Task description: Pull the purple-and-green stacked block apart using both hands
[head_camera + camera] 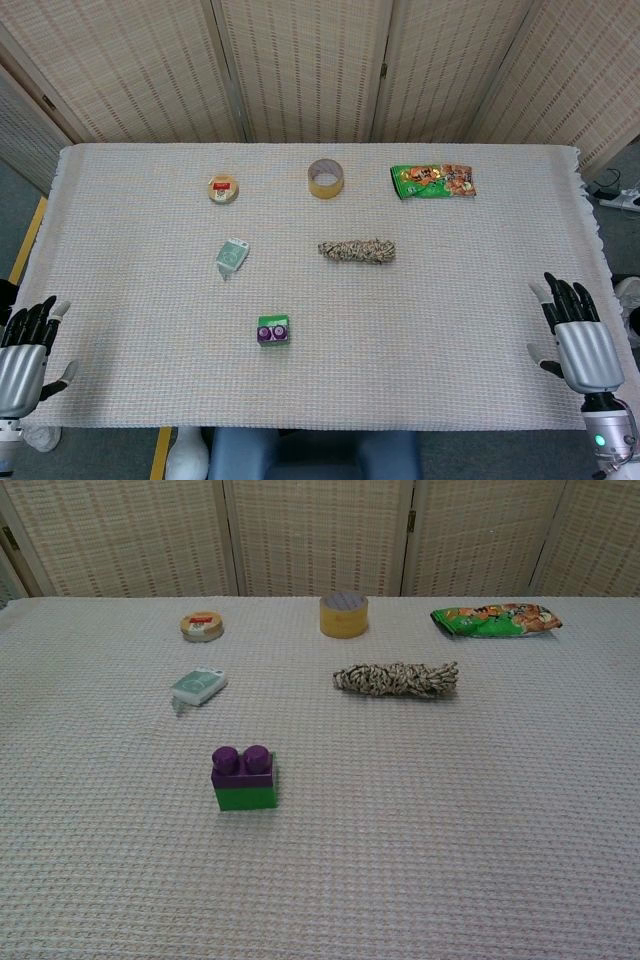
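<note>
The stacked block (273, 331) stands upright on the tablecloth near the front middle, a purple brick with two studs on top of a green brick (245, 778). My left hand (24, 352) hangs at the table's front left corner with its fingers spread, holding nothing. At the front right edge my right hand (577, 335) is likewise empty, its fingers apart. Both hands are far from the block and appear only in the head view.
A braided rope bundle (357, 250) lies behind the block. A small green packet (231, 256) sits to the left. Along the back are a round tin (224, 188), a tape roll (326, 178) and a green snack bag (433, 181).
</note>
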Motion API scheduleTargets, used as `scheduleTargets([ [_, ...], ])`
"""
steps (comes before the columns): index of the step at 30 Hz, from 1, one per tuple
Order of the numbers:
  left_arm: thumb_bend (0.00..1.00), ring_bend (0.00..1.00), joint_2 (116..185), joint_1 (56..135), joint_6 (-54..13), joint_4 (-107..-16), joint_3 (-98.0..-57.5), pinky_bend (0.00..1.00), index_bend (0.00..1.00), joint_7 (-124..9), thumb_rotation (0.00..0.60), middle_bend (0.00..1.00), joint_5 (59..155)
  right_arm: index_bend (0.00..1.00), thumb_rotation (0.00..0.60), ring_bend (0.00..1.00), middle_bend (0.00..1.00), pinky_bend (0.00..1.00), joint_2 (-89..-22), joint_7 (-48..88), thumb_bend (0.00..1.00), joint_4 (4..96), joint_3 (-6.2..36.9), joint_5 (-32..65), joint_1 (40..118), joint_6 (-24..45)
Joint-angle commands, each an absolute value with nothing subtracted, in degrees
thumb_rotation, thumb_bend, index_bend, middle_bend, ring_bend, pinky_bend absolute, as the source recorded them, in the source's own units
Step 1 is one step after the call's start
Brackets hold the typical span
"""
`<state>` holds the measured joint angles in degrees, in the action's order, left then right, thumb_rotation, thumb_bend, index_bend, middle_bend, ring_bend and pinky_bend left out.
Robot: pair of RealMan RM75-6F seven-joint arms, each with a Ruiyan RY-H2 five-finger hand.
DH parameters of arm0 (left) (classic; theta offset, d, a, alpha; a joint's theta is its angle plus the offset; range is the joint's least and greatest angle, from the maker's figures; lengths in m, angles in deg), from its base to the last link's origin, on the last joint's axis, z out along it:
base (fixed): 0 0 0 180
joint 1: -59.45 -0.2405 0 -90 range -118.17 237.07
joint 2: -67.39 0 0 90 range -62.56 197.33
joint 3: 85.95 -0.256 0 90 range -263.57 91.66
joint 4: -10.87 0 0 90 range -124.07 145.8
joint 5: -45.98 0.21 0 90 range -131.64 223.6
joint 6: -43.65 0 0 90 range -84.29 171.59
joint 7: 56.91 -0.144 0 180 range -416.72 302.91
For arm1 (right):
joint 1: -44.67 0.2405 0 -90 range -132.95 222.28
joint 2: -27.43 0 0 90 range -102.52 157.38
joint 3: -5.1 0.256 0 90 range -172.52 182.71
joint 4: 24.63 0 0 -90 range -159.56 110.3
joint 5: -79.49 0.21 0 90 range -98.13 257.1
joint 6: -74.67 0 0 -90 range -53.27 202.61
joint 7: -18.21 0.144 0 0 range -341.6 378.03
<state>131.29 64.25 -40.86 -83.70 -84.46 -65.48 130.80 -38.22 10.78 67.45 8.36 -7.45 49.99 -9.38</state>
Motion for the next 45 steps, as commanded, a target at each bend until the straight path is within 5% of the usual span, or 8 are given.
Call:
scheduleTargets([
  [1, 0.37, 0.01, 131.43, 64.39, -40.65, -83.6, -84.47, 0.08, 0.01, -65.66, 0.6, 0.0, 130.82, 0.0, 0.6, 0.0, 0.0, 0.0, -38.05, 11.26, 0.29, 67.35, 8.22, -7.7, 49.8, -9.71],
  [10, 0.37, 0.01, 132.34, 64.92, -40.55, -83.77, -84.85, 0.08, 0.02, -66.86, 0.6, 0.0, 132.5, 0.0, 0.6, 0.0, 0.0, 0.0, -37.06, 12.61, 0.29, 67.64, 7.51, -8.93, 48.92, -11.06],
  [16, 0.37, 0.12, 135.61, 65.91, -43.53, -81.18, -85.16, 0.21, 0.26, -58.74, 0.6, 0.1, 139.02, 0.0, 0.6, 0.0, 0.0, 0.0, -37.09, 12.78, 0.29, 68.02, 6.98, -9.86, 48.51, -11.67],
  [21, 0.37, 0.11, 137.19, 70.03, -37.27, -81.66, -84.96, 0.25, 0.36, -55.6, 0.6, 0.11, 139.22, 0.0, 0.6, 0.0, 0.0, 0.0, -37.25, 12.88, 0.29, 67.91, 7.3, -9.97, 48.25, -12.56],
  [33, 0.31, 0.05, 137.31, 77.79, -26.21, -92.66, -82.86, 0.2, 0.36, -60.87, 0.6, 0.05, 136.16, 0.0, 0.6, 0.0, 0.0, 0.0, -36.94, 13.9, 0.29, 67.99, 8.53, -8.2, 48.52, -12.18],
  [45, 0.27, 0.0, 147.22, 83.83, -20.66, -90.22, -79.17, 0.12, 0.41, -69.92, 0.6, 0.04, 128.92, 0.0, 0.6, 0.0, 0.0, 0.0, -35.64, 17.05, 0.29, 68.01, 9.86, -6.95, 47.89, -13.61],
])
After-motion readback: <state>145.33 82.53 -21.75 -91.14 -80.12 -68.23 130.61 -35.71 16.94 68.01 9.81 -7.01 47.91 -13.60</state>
